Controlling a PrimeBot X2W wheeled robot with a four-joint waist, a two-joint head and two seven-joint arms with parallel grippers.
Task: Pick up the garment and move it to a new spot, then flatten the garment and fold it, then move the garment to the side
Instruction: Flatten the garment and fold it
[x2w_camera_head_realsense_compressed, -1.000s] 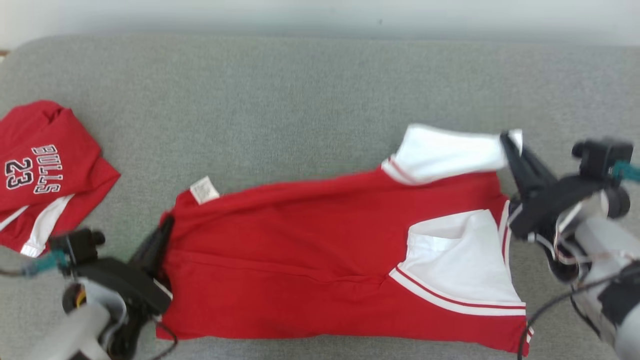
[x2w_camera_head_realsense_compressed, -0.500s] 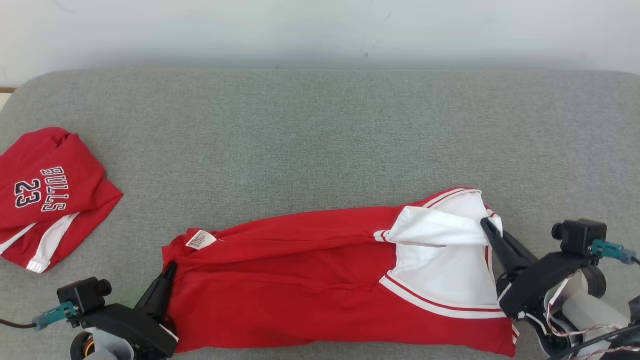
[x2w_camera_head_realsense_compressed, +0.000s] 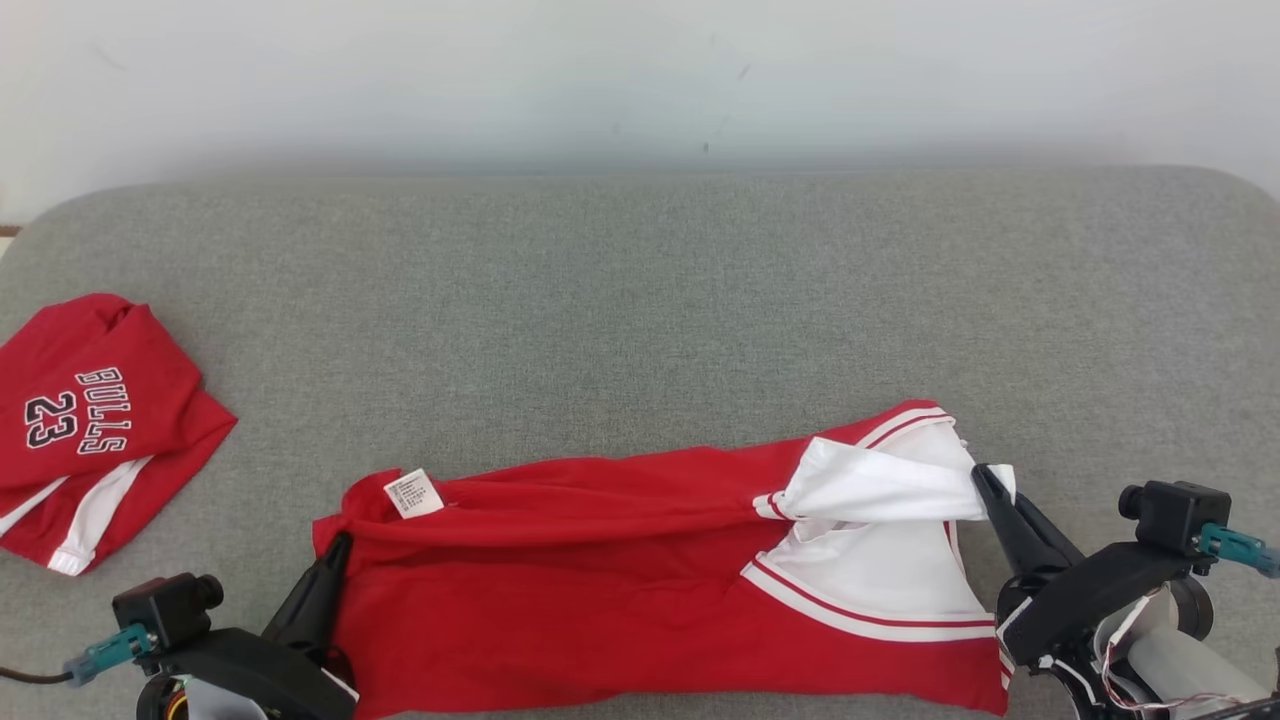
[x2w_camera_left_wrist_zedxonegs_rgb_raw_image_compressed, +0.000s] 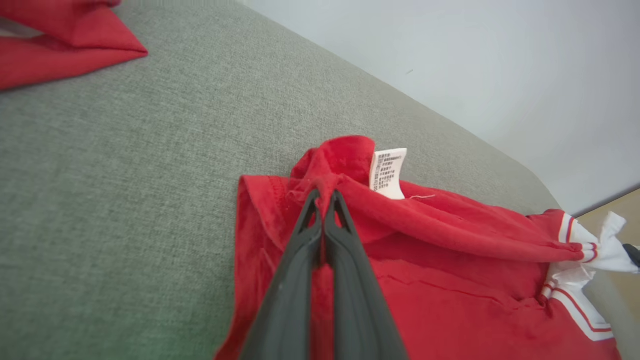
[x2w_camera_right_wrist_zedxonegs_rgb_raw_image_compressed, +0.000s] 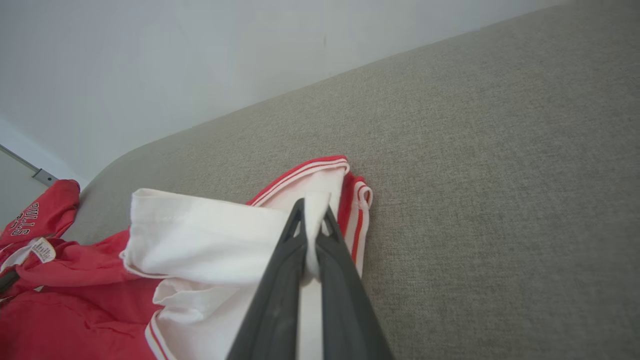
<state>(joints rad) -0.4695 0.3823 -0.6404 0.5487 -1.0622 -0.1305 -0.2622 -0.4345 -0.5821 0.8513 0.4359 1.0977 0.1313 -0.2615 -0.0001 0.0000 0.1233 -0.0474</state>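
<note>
Grey cushion (x2w_camera_head_realsense_compressed: 640, 300): left tool (x2w_camera_head_realsense_compressed: 340, 545), right tool (x2w_camera_head_realsense_compressed: 980, 478) low, tight on garment (x2w_camera_head_realsense_compressed: 600, 590)

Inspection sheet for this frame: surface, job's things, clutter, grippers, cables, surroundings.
surface: grey fabric cushion.
job's things: red and white garment, rumpled, stretched between both grippers, label showing.
clutter: folded red jersey marked BULLS 23 at far left, apart from the garment.
grippers: left gripper shut on the garment's red corner; right gripper shut on its white edge.
cables: dark cable by the left wrist; loose wires at the right wrist.
surroundings: pale wall behind the cushion.
</note>
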